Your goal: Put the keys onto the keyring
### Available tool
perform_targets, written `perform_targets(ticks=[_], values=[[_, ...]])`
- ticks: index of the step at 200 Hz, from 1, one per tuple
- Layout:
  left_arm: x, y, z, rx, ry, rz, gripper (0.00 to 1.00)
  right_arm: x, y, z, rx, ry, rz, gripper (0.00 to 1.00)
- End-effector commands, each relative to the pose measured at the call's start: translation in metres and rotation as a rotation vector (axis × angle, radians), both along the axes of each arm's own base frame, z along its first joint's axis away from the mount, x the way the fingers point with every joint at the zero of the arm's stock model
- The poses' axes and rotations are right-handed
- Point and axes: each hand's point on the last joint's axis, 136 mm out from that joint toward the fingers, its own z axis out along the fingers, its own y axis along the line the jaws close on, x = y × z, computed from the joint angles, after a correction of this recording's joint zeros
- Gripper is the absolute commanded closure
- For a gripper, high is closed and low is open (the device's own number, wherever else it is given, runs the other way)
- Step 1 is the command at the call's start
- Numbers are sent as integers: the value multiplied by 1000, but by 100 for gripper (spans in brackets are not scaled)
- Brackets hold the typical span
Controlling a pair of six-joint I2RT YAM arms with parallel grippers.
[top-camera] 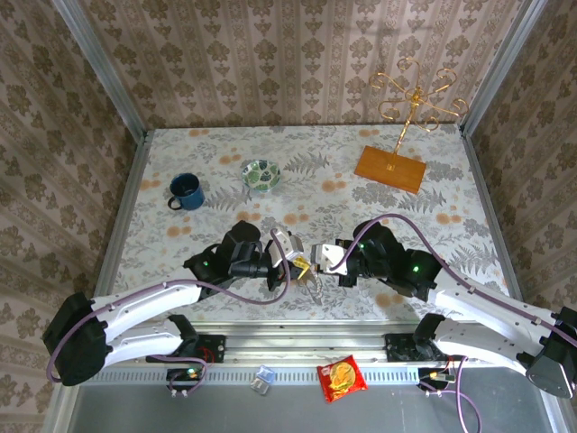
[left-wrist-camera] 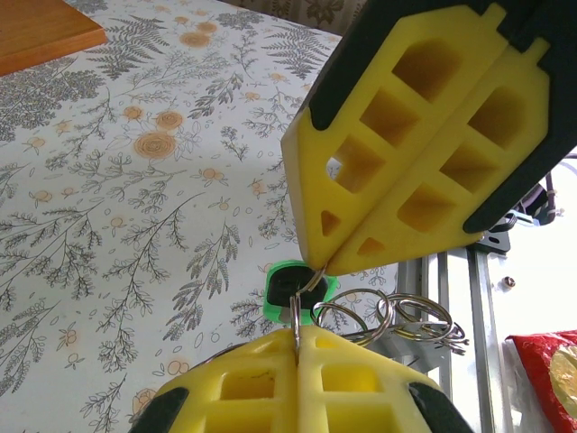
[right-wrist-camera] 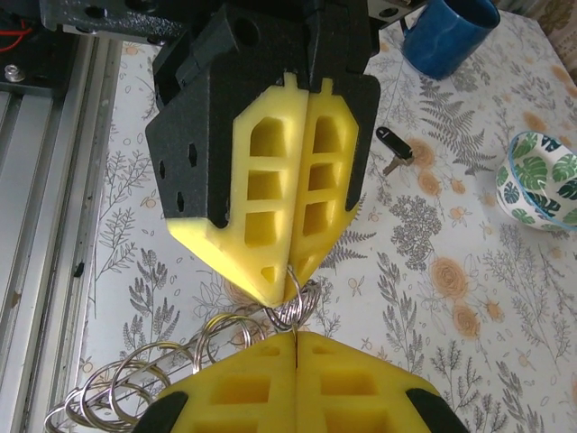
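Both the left gripper (left-wrist-camera: 297,337) and the right gripper (right-wrist-camera: 296,337) are meeting tip to tip over the floral table (left-wrist-camera: 135,225) near its front rail. Each is pinching fully closed on the keyring (right-wrist-camera: 293,307), a chain of thin silvery wire loops. The blue mug (right-wrist-camera: 446,32) and leafy bowl (right-wrist-camera: 541,180) are sitting well apart. The green key (left-wrist-camera: 287,290) is lying on the table beyond the pinched loop, not threaded. The black key (right-wrist-camera: 394,142) is lying flat nearby.
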Motion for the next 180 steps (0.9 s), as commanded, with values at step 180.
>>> perform_targets(ticks=[180], values=[[1, -7, 20, -56, -22, 1, 100, -5, 4, 11, 8, -26, 44, 100]])
